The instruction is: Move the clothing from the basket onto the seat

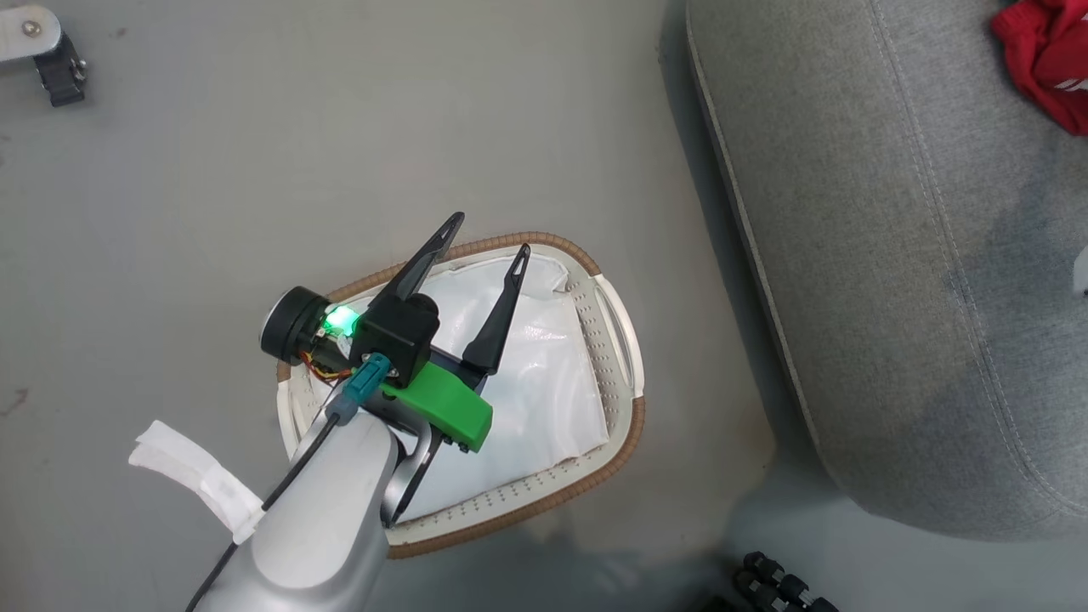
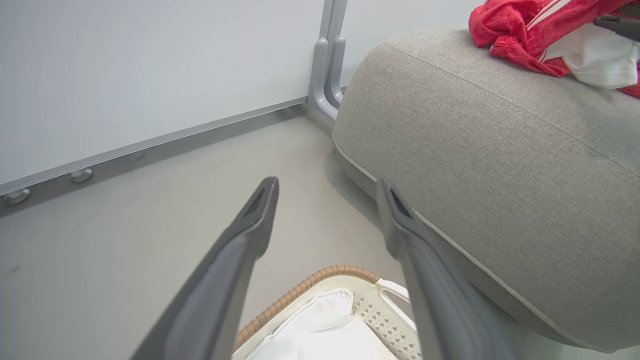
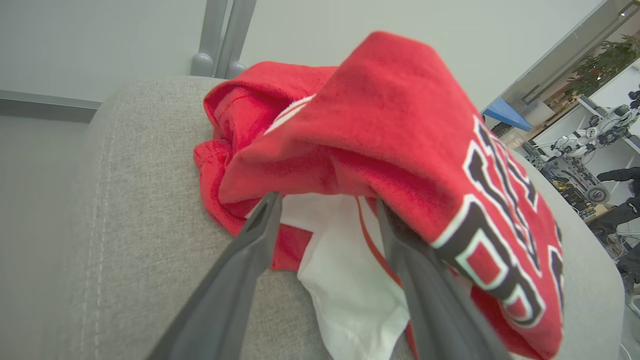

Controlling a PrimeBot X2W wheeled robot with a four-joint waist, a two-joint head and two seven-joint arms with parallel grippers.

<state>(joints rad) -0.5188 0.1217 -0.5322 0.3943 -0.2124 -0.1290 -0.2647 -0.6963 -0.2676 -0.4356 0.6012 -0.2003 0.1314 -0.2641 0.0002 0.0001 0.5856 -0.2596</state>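
Red clothing [image 3: 380,125] lies on the grey seat [image 3: 140,225].
My left gripper [image 1: 491,233] hangs spread over the basket [image 1: 625,340]; my right gripper [image 3: 327,201], spread, touches the clothing.

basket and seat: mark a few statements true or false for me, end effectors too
1. The red clothing lies in the basket. False: it lies on the seat; what shows inside the basket is white liner.
2. The basket stands on the floor beside the seat. True.
3. The left end effector is shut on the liner. False: its fingers stand apart above the basket and hold nothing.
4. The right end effector is at the clothing with its fingers apart. True.
5. The top piece of clothing has black-and-white lettering. True.
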